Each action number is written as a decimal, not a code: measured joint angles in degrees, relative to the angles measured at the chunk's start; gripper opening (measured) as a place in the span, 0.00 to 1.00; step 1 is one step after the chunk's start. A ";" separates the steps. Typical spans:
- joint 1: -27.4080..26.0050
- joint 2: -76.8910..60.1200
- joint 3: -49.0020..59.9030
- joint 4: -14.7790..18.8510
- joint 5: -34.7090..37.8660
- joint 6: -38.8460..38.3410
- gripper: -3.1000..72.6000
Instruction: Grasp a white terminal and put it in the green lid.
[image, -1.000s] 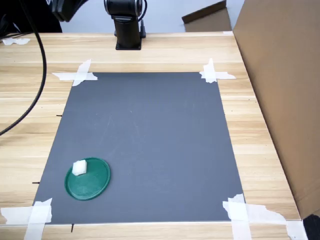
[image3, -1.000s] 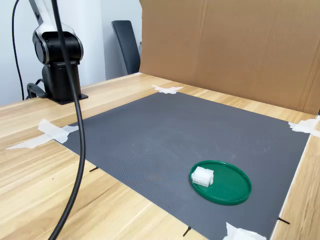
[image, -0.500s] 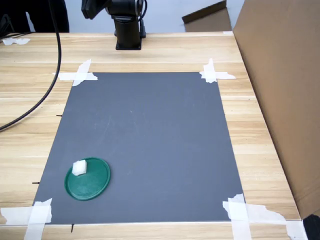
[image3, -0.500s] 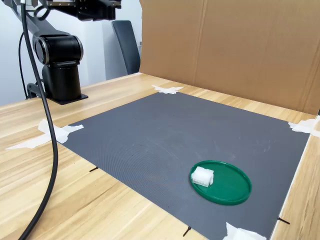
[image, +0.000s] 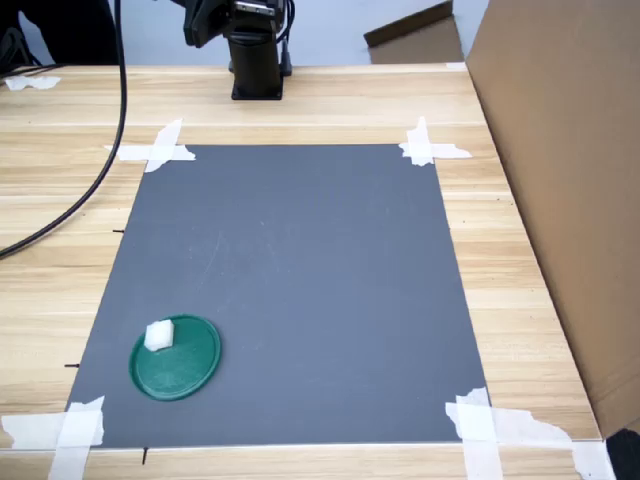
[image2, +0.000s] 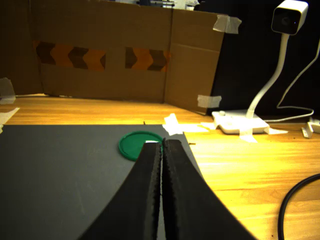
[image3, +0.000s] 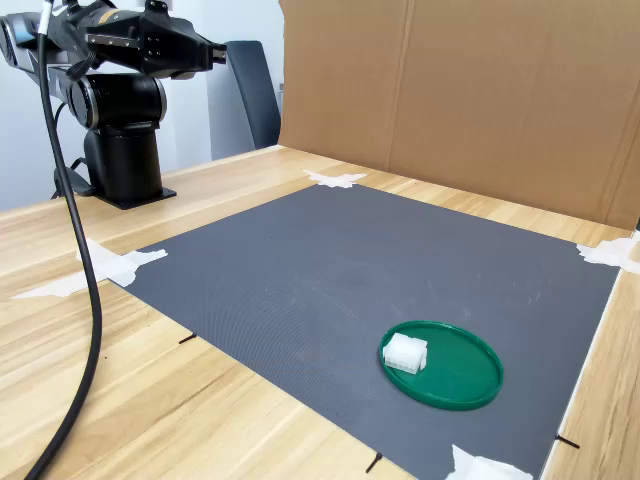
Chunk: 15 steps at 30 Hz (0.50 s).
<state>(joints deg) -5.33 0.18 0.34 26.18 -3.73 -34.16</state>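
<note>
The white terminal (image: 158, 335) lies inside the green lid (image: 180, 362), against its rim; the lid rests on the grey mat near the first exterior view's lower left corner. The second exterior view shows the terminal (image3: 405, 352) on the lid (image3: 458, 372) as well. My gripper (image3: 216, 56) is held high over the arm's base, far from both. In the wrist view the gripper (image2: 162, 144) is shut, its fingers (image2: 145, 195) pressed together with nothing between them. Beyond the tips the lid (image2: 134, 144) shows, and the fingers hide part of the terminal.
A grey mat (image: 290, 280) is taped to the wooden table at its corners. A cardboard wall (image: 570, 180) stands along the first exterior view's right side. The arm's base (image: 256, 60) sits at the far edge, and a black cable (image: 100, 140) hangs over the first exterior view's left side. A white camera stand (image2: 260, 95) appears in the wrist view.
The arm has swung in over its base, bringing the gripper into the second exterior view. The cable has shifted with it. Terminal and lid have not moved.
</note>
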 joint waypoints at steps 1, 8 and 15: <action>0.00 -0.32 0.00 0.00 0.00 -0.12 0.01; 0.00 -0.66 0.00 0.00 0.00 -0.39 0.00; 0.00 -0.66 0.00 0.00 0.00 -0.44 0.00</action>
